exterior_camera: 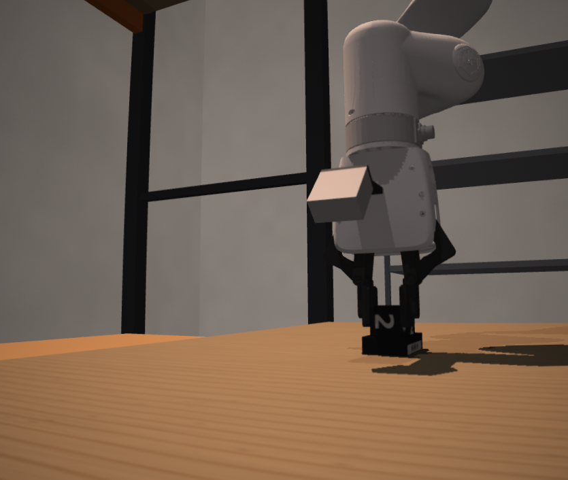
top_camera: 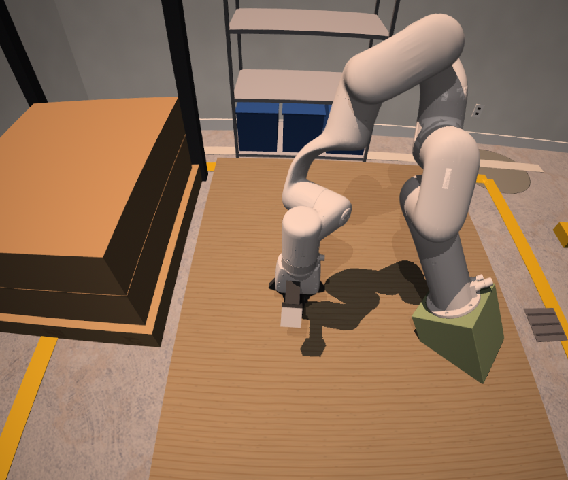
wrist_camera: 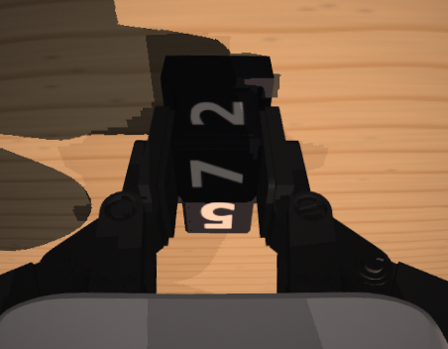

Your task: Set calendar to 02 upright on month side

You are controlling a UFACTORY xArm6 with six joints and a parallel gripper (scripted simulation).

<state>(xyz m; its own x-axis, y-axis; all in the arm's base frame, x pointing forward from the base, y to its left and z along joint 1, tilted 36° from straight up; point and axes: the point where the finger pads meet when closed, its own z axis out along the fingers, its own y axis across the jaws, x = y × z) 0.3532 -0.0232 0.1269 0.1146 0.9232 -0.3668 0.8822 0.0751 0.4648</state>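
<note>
Here's the black cube (exterior_camera: 383, 321) (wrist_camera: 216, 171), pinched in the gripper (top_camera: 297, 298) (exterior_camera: 388, 314) (wrist_camera: 217, 135), fingers roughly a third open!
Its white 2 lies sideways, 7 on the adjoining face; the black tray (exterior_camera: 383, 345) (wrist_camera: 200, 71) sits low on the counter (top_camera: 356, 413) (exterior_camera: 253, 413) (wrist_camera: 379, 114), nearer the boxes' edge than the green base's edge; another cube (wrist_camera: 218, 218) shows 5.

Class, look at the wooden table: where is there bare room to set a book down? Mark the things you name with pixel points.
The top view shows bare wood on the table (top_camera: 346, 423) in front of the green pedestal (top_camera: 447, 335), and a narrower strip between gripper (top_camera: 294, 304) (exterior_camera: 388, 315) (wrist_camera: 217, 164) and cardboard boxes (top_camera: 67, 180). It is crowded around the tray (exterior_camera: 385, 345) (wrist_camera: 215, 71).
</note>
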